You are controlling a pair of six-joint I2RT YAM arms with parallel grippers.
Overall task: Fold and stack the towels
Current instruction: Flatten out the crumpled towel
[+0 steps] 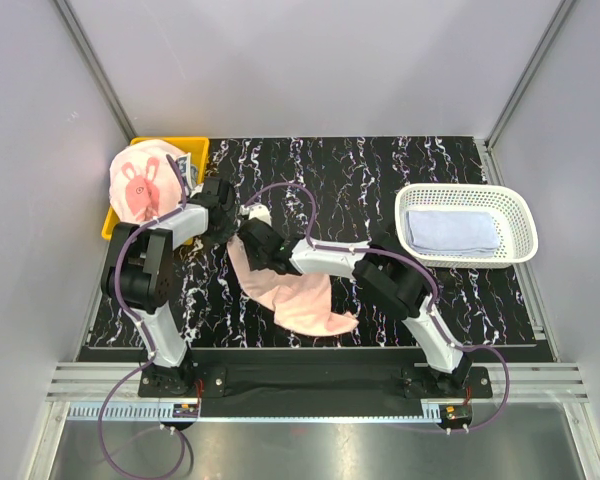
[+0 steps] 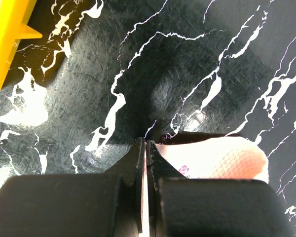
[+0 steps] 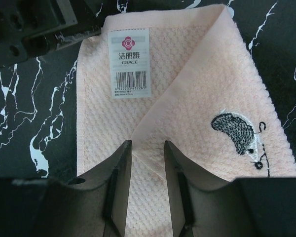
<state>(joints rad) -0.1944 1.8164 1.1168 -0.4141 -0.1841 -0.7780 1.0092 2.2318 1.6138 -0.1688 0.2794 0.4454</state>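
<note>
A pink towel [image 1: 305,300] lies crumpled in the middle of the black marbled table. Its far corner rises towards both grippers. My left gripper [image 1: 230,222] is shut on a thin edge of this towel [image 2: 222,158], and cloth shows in the slit between its jaws [image 2: 145,145]. My right gripper [image 3: 147,148] stands open on the same towel [image 3: 197,89], its fingers astride a diagonal fold. A white barcode label [image 3: 129,61] and a stitched hedgehog [image 3: 237,131] show on the cloth. A pink rabbit-print towel [image 1: 140,185] sits in the bin. A folded pale blue towel [image 1: 450,230] lies in the basket.
The yellow plastic bin [image 1: 195,150] stands at the far left of the table, close behind the left arm. The white mesh basket [image 1: 460,190] stands at the right. Grey walls enclose the table on three sides.
</note>
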